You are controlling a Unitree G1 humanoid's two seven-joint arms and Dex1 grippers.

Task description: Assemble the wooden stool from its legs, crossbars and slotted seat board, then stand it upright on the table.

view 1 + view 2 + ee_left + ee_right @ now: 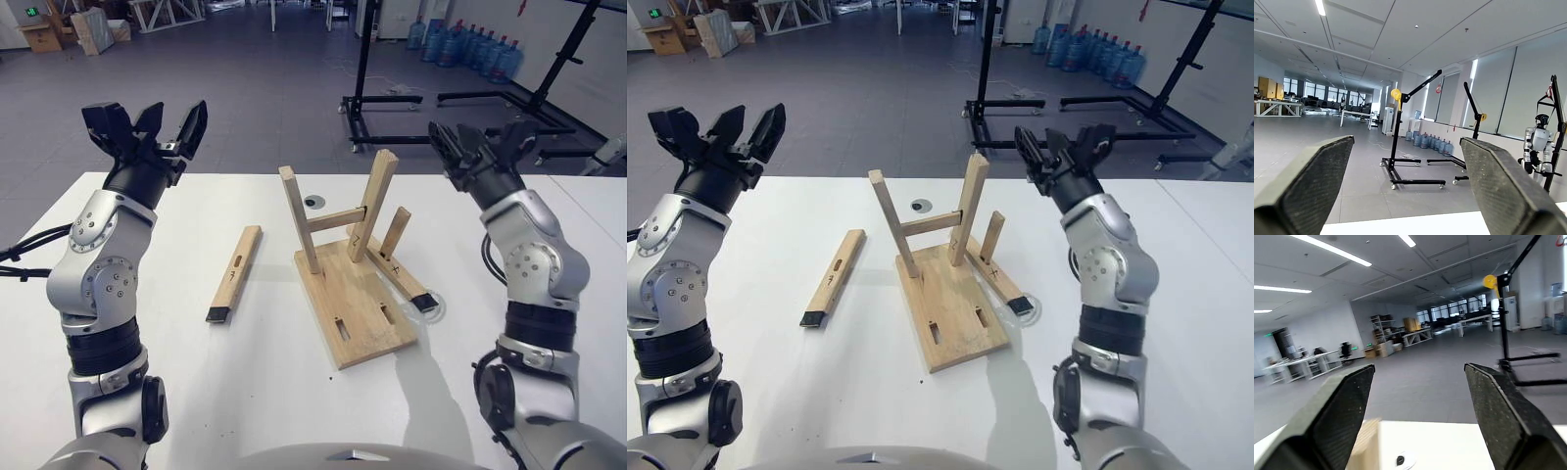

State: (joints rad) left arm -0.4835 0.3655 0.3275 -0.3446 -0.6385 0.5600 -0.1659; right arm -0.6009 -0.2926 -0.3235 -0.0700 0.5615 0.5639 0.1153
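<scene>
Containers: blue water jugs (470, 44) are grouped on the floor at the hall's far right, cardboard boxes (44, 37) at the far left. Can't tell what's in either.

The stool is part-built, in the middle of the white worktop (245, 392).
- Seat board (364, 328) lies flat. It is pale wood, with its long axis running away from the robot and slightly skewed.
- Left standing leg (299, 220) and right standing leg (372, 206) rise from the board's far end. Both lean, with their tops splayed apart.
- A crossbar (335, 220) ties the two together about halfway up.
- Two slots (340, 326) show open on the board's near half.
- Third leg (392, 272) lies along the board's right edge, black foot cap at the near end. Resting on the board or just against it — can't tell.
- A short crossbar (395, 233) sticks up out of the third leg at a tilt.
- Fourth leg (235, 272) lies loose on the worktop left of the board, apart from it. Its black cap is at the near end and it has a slot in its top face.

Left tool (147, 127) is raised over the worktop's far-left side, fingers spread wide, gripping nothing. Right tool (482, 137) is raised at the far right — also spread, also empty. Both are well apart from the stool parts.
</scene>
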